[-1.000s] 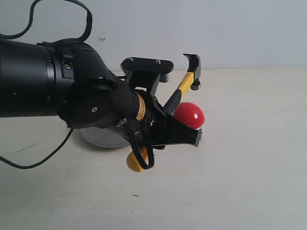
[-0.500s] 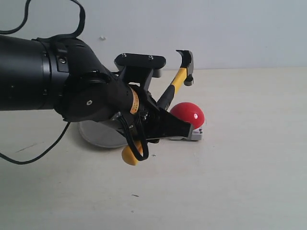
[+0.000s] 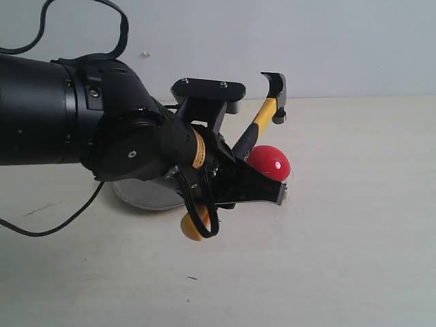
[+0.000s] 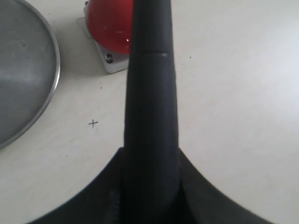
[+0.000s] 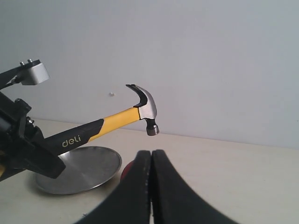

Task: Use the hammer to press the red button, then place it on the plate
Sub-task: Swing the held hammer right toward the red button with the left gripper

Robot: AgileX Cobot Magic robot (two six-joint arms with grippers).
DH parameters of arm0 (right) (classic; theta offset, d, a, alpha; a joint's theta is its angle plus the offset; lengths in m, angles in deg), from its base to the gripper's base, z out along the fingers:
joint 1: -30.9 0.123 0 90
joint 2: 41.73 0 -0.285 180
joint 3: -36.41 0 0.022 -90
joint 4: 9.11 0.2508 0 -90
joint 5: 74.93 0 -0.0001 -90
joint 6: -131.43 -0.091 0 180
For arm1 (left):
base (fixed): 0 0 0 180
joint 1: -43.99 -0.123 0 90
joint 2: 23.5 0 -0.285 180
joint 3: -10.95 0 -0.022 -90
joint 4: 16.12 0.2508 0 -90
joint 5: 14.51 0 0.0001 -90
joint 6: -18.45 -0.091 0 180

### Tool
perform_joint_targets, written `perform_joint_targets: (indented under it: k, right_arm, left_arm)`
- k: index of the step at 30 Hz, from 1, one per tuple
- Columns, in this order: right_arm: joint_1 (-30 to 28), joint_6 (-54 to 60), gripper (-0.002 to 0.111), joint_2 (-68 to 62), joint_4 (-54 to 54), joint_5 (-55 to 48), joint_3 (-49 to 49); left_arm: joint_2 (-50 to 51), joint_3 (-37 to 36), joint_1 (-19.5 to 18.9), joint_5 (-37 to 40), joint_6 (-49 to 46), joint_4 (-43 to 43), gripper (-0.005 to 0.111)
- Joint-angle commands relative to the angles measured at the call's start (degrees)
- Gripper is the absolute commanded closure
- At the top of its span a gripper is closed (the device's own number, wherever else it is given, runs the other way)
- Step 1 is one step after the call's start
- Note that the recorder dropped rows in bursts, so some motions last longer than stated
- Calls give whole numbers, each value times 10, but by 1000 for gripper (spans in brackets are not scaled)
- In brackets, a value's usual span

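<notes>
My left gripper (image 3: pixel 262 182) is shut on the hammer's black grip (image 4: pixel 149 93), holding the hammer tilted in the air. Its yellow shaft (image 3: pixel 264 116) rises to the dark metal head (image 3: pixel 274 94), which hangs above the red button (image 3: pixel 270 162) without touching it. The yellow rounded end (image 3: pixel 193 228) sticks out below the wrist. The button's grey-white base (image 4: pixel 112 63) sits on the table beside the silver plate (image 4: pixel 23 70), which the arm largely hides in the exterior view. From the right wrist view I see the hammer head (image 5: pixel 145 109), the plate (image 5: pixel 79 170) and my right gripper (image 5: pixel 151 158), shut and empty.
The pale table stretches bare to the right of the button and toward the front edge. A black cable (image 3: pixel 41 231) trails across the table at the left. A plain light wall (image 3: pixel 340 41) closes the back.
The left gripper with the hammer swung slightly left and up half a second ago, then came back right to where it stood a second ago. The right gripper stays shut.
</notes>
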Motion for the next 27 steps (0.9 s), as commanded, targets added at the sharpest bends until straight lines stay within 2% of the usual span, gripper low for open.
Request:
perform_joint_targets:
  k: [1, 23, 27]
  right_arm:
    - [1, 3, 108, -3, 0, 0, 3]
    - [1, 3, 108, -3, 0, 1, 3]
    - [1, 3, 108, -3, 0, 1, 3]
  left_arm:
    - [-10, -15, 0, -77, 10, 17, 107]
    - [-11, -23, 0, -60, 10, 45, 107]
    - [-18, -46, 0, -86, 10, 52, 107]
